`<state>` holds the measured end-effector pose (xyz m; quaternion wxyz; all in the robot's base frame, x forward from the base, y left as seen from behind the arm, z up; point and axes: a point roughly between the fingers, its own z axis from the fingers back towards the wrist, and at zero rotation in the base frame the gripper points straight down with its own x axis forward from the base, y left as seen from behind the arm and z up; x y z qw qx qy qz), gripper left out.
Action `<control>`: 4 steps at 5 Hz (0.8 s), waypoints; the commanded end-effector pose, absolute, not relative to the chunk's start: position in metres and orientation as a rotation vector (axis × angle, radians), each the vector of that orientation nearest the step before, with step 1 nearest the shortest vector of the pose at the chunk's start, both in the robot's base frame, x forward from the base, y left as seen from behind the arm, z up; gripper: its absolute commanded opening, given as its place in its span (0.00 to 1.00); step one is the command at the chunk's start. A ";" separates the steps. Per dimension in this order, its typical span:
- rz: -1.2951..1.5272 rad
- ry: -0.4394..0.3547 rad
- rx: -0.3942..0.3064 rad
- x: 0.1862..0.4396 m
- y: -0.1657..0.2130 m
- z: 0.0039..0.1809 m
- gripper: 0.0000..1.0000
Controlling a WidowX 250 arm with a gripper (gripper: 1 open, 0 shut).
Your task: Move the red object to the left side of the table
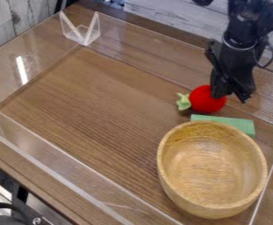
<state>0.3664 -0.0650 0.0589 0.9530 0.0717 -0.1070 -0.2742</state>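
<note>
Landmark: a round light wooden bowl (212, 169) stood on the brown wood-grain surface (91, 105).
Red object: the small bright red round toy fruit (204, 97) with a green tuft lay on the surface just behind the bowl.
Green piece: a flat green rectangle (224, 124) lay between fruit and bowl.
Gripper: the black gripper (230, 88) pointed down behind the bowl, at the fruit's far side.
Jaws: pressed together; whether they pinched the fruit could not be told.

Pale planked wall (162, 10) behind; glare on acrylic walls (33, 132).
</note>
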 end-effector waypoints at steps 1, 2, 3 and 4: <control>-0.498 -0.349 0.189 0.363 -0.070 0.111 0.00; -0.411 -0.413 0.235 0.353 -0.062 0.145 0.00; -0.513 -0.397 0.203 0.347 -0.054 0.123 1.00; -0.610 -0.375 0.173 0.342 -0.046 0.103 1.00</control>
